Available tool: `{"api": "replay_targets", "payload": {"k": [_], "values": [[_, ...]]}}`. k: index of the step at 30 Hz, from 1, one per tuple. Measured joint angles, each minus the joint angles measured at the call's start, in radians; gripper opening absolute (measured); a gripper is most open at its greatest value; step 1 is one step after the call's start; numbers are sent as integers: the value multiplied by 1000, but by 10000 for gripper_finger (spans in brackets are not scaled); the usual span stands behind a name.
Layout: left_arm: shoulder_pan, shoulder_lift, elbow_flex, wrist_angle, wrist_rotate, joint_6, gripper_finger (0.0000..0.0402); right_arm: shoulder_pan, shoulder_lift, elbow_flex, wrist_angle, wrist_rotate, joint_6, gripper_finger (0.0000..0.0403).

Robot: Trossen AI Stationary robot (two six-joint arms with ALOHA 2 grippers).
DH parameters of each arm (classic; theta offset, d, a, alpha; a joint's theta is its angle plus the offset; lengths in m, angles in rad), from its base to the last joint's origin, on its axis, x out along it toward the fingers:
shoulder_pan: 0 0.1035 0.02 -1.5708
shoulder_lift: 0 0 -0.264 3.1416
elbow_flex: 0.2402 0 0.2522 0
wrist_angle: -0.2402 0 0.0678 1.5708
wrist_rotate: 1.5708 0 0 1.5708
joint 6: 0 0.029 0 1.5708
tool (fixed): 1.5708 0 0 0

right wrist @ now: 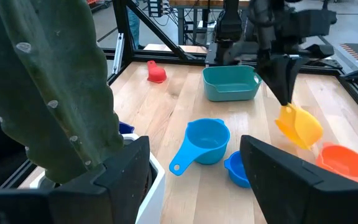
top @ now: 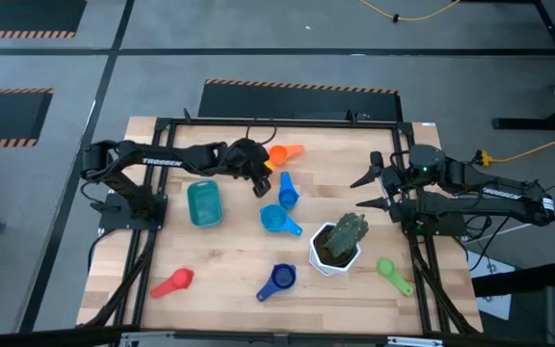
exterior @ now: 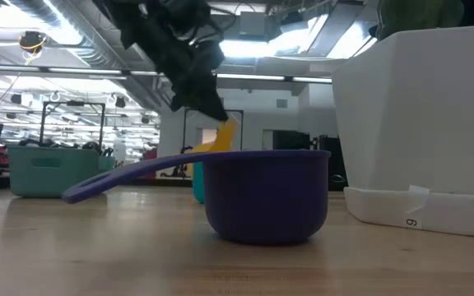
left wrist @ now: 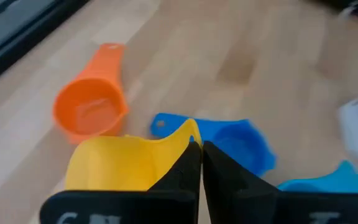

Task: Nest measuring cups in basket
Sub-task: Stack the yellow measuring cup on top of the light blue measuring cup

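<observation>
1. Nearest the low camera sits the dark blue cup (exterior: 266,193), handle pointing toward 9 o'clock, with the white pot (exterior: 422,123) just beside it at 3 o'clock.
2. Bench (top: 229,265): wooden, carrying everything.
3. Left hand (top: 261,185), clenched on the yellow cup (right wrist: 299,126), hangs above the bench near its centre, toward 12 o'clock.
4. Right hand (top: 369,191), fingers spread and empty, waits at 3 o'clock, beside the pot.
5. Teal basket (top: 203,204) lies at 9 o'clock from the left hand, nothing seen inside.
6. Cups on the bench: orange cup (top: 283,153) at 12 o'clock, two light blue cups (top: 279,220) mid-bench, red cup (top: 173,282) at 7 o'clock, green cup (top: 393,273) at 4 o'clock.
</observation>
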Motion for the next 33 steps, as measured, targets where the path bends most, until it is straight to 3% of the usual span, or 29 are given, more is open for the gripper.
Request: {"api": "replay_targets", "payload": {"k": [14, 21, 28, 33], "values": [[-98, 0, 82, -1, 34, -55, 1, 0, 0, 0, 0, 0, 0, 255], [-128, 0, 122, 3, 101, -55, 1, 0, 36, 0, 36, 2, 0, 255], [-146, 0, 157, 5, 152, -55, 1, -3, 72, 0, 155, 150, -1, 255], [-146, 0, 191, 7, 161, -55, 1, -28, 72, 0, 235, 142, 3, 255]]}}
